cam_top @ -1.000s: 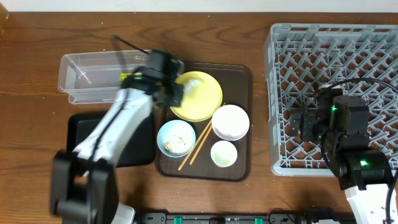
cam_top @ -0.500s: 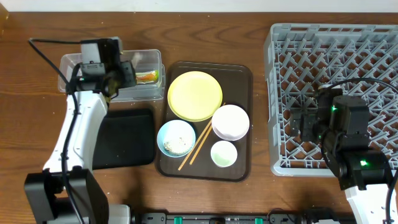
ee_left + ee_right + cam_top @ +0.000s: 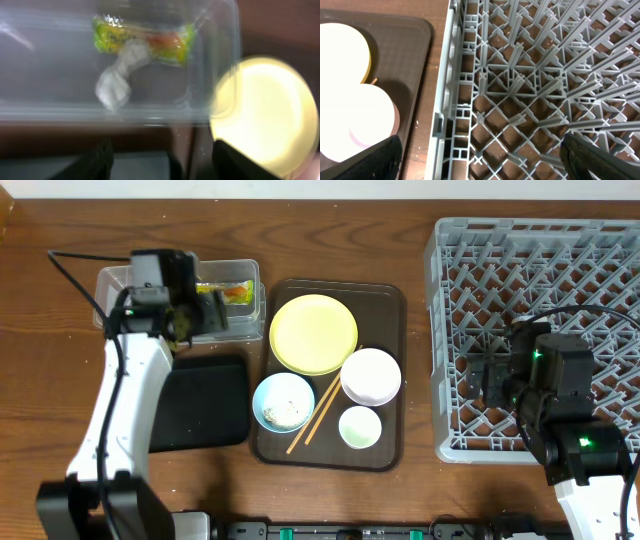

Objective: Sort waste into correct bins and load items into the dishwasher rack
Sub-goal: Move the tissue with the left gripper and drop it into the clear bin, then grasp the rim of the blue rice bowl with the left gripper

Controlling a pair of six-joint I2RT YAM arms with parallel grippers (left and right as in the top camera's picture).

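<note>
- The left gripper (image 3: 170,162) is hanging just above the tub (image 3: 115,290), its fingers standing apart with nothing between them.
- The wrapper (image 3: 145,40) and tissue (image 3: 117,82) are lying inside the tub, touching each other.
- The right gripper (image 3: 487,157) is hovering over the left edge of the rack (image 3: 540,250), spread wide and empty.
- The plate (image 3: 314,333), blue bowl (image 3: 283,401), white bowl (image 3: 371,376), cup (image 3: 360,427) and chopsticks (image 3: 318,412) are all sitting on the brown tray (image 3: 385,300). None is showing in the rack.
- Rice (image 3: 284,410) is lying in the blue bowl, and none is showing on the black tray (image 3: 205,405).
- Risks from here:
  - A low finger could be catching the tub's wall while lifting away, dragging the light tub.
  - Tipping the blue bowl carelessly could be scattering rice over the brown tray.
  - The chopsticks, lying between the bowls, could be rolling off when a neighbouring bowl is being lifted.
</note>
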